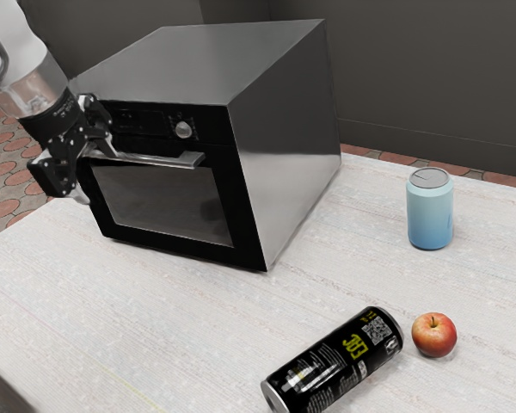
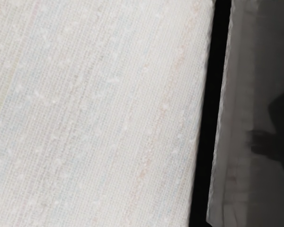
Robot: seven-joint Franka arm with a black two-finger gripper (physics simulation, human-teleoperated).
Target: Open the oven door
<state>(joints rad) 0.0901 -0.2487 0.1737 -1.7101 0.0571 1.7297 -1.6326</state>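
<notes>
Oven door (image 1: pixel 168 205): found shut, flush with the front of the oven (image 1: pixel 284 146). My gripper (image 1: pixel 95 175) stands open at the end of the handle (image 1: pixel 159 160) farther from the blue can (image 1: pixel 430 211), fingers spread wide, with no hold on the bar that I can confirm. Principal risk, in my judgement: closing so near the bar's end could catch only its tip and slip off once I pull. A crooked approach could also press a finger against the door and shove the oven back.
</notes>
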